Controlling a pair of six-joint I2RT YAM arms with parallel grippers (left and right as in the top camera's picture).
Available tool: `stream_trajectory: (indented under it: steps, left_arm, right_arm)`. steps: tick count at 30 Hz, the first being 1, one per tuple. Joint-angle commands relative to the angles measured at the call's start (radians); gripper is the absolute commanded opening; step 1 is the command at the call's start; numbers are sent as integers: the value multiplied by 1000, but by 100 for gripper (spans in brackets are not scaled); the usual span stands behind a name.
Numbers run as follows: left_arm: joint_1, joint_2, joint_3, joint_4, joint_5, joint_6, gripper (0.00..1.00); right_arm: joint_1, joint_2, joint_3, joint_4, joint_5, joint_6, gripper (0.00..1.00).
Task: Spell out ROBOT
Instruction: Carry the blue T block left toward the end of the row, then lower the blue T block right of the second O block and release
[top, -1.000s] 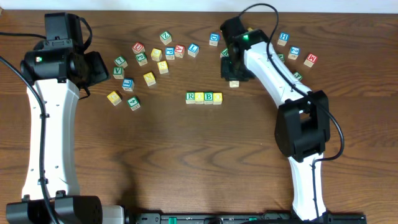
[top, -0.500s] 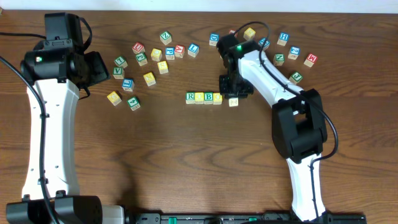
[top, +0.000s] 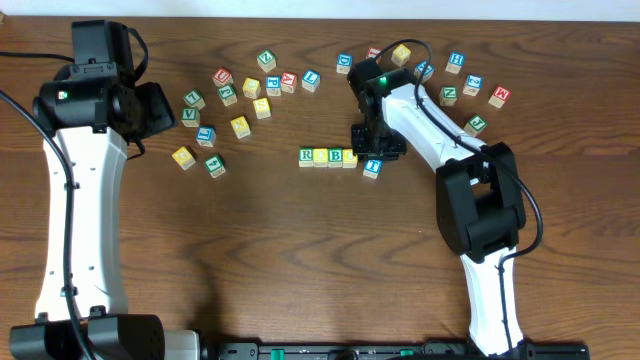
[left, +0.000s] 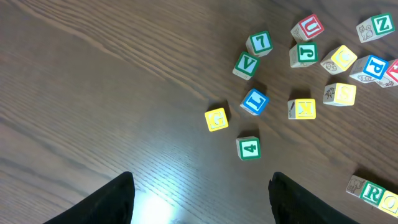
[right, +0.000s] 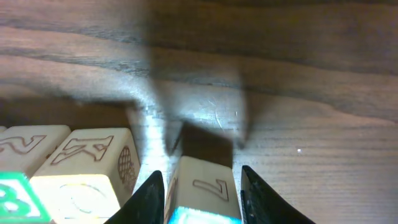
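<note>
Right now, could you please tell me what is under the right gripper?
A blue-topped block sits between the right gripper's jaws, beside the block row. Its underside, and whether it touches the table, is covered.

R-O-B-O block row (top: 328, 156), blue-faced block (top: 372, 168) just beside its right end, slightly lower

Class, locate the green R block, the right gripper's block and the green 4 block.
green R block (top: 306, 156), overhead view, top face
held block (top: 372, 168), overhead view, top face
green 4 block (left: 249, 148), left wrist view, top face
</note>
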Motion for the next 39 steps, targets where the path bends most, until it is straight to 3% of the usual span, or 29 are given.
stream_trajectory:
  steps: [1, 9, 15, 24, 39]
  left_arm:
    - [4, 6, -9, 4, -6, -5, 68]
    - [4, 6, -9, 4, -6, -5, 69]
    - [4, 6, -9, 5, -6, -5, 68]
    - [4, 6, -9, 8, -6, -5, 68]
    - [4, 6, -9, 8, -6, -5, 68]
  right_arm:
    - [-3, -26, 59, -20, -7, -21, 33]
    - [-9, -175, 72, -91, 0, -37, 31]
    - [15, -191, 45, -222, 0, -35, 1]
    - [73, -191, -161, -87, 0, 11, 1]
    - [72, -191, -317, 115, 55, 10, 1]
